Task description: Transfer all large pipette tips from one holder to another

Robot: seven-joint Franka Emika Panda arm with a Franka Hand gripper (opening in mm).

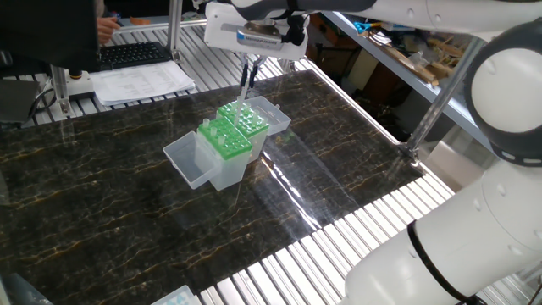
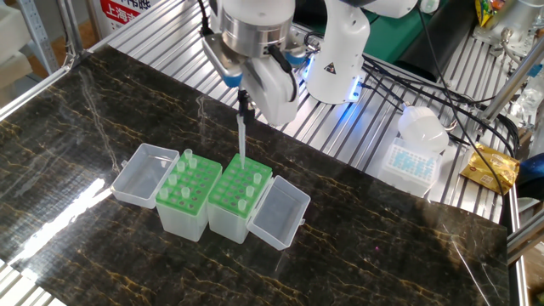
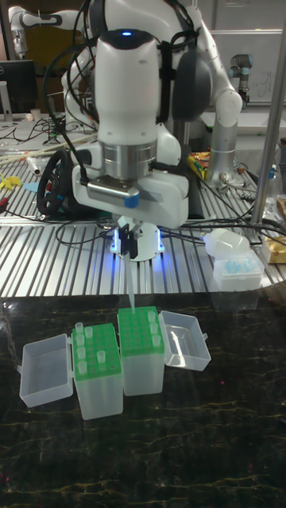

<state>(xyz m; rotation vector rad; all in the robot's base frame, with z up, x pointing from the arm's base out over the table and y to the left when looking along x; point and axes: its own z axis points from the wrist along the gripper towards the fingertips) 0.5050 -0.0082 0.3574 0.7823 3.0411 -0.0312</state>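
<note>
My gripper (image 2: 243, 104) is shut on one large pipette tip (image 2: 241, 140), which hangs upright with its point just above the back edge of the right green-topped holder (image 2: 239, 189). That holder carries a few tips near its right side. Close on its left, the left holder (image 2: 182, 194) has several tips standing in it. In the tall fixed view the gripper (image 3: 129, 243) holds the tip (image 3: 131, 292) above the right holder (image 3: 141, 336), beside the left holder (image 3: 97, 359). Seen from the other side, the gripper (image 1: 248, 76) and tip (image 1: 243, 96) hover over both holders (image 1: 230, 131).
Each holder's clear lid lies open flat: one at the left (image 2: 139, 175), one at the right (image 2: 280, 216). A white box of blue tips (image 2: 413, 160) and a yellow bag (image 2: 490, 167) lie on the slatted bench. A keyboard (image 1: 134, 54) and papers (image 1: 144, 81) sit behind.
</note>
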